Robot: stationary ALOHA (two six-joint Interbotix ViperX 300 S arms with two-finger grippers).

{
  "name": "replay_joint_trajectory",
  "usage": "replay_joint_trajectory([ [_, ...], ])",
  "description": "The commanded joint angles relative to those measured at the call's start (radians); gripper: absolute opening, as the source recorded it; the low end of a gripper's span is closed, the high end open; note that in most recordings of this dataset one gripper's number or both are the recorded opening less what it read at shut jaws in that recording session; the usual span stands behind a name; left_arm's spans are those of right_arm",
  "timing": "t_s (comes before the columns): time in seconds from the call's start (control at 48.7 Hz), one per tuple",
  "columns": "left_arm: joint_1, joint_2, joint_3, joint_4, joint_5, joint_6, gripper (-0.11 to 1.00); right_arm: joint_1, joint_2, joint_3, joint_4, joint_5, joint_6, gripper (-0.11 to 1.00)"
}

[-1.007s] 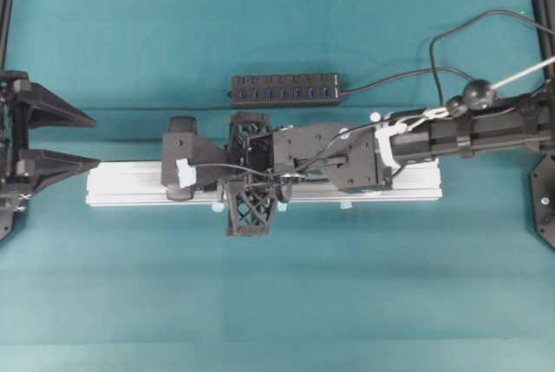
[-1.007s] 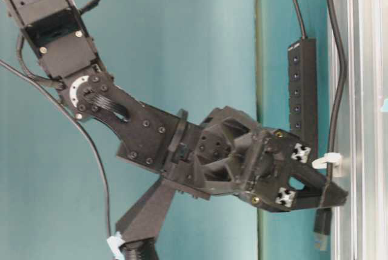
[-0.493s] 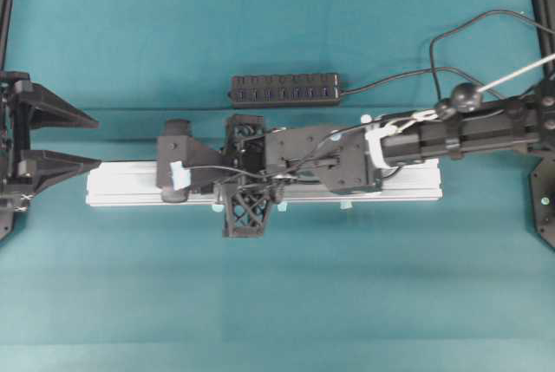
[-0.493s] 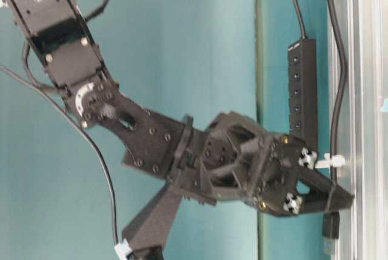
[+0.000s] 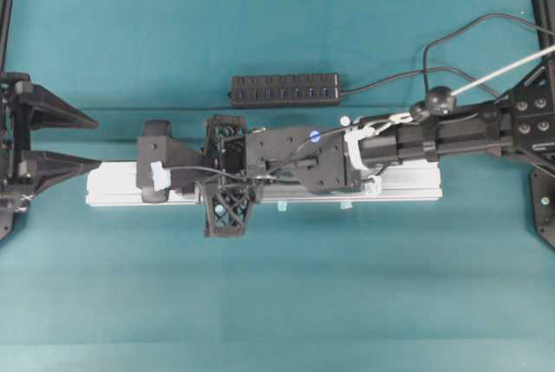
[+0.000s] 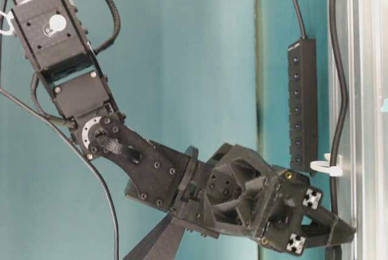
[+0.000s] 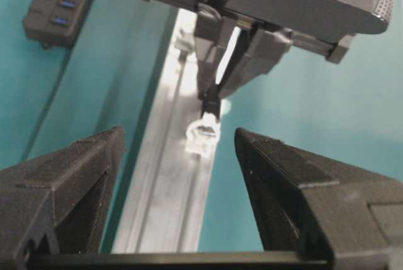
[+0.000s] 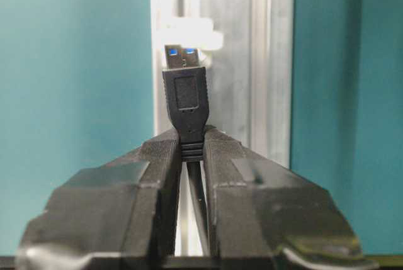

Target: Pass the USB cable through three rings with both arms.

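Observation:
My right gripper [image 8: 191, 141] is shut on the dark USB plug [image 8: 187, 109] of the USB cable, whose thin cord [image 6: 335, 90] trails back along the silver rail. The cord runs through two whitish rings [image 6: 324, 166] behind the gripper [image 6: 339, 233]. Another ring [image 8: 189, 34] stands just ahead of the plug's tip. In the left wrist view that ring [image 7: 203, 135] sits between my viewpoint and the plug [image 7: 211, 103]. My left gripper [image 7: 179, 135] is open and holds nothing, off the rail's left end [image 5: 95, 140]. The right gripper [image 5: 152, 172] hangs over the rail's left part.
The silver rail [image 5: 113, 186] lies across the teal table. A black multi-port hub [image 5: 284, 90] with its own cord lies behind it. Small pale blue tabs [image 5: 347, 205] stick out at the rail's front edge. The right arm's body covers most of the rail.
My right gripper has moved left along the rail with the plug, past the ring seen at table level. The left gripper has stayed still and open.

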Motion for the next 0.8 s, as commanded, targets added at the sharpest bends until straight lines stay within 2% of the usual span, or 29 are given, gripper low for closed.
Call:
replay_joint_trajectory([
  [0.0,0.003,0.006,-0.008,0.002,-0.008,-0.002,0.78,0.002,0.002,-0.017,0.011,-0.003,-0.006,-0.07],
  [0.247,0.003,0.003,0.000,0.002,-0.008,-0.002,0.78,0.002,0.023,-0.040,0.041,-0.009,-0.008,-0.07],
  [0.637,0.003,0.003,0.008,0.002,-0.008,-0.002,0.78,-0.008,0.063,-0.112,0.041,-0.012,-0.006,-0.07],
  [0.781,0.002,0.008,0.021,0.002,-0.008,-0.002,0.78,-0.011,0.066,-0.121,0.060,-0.017,-0.006,-0.07],
])
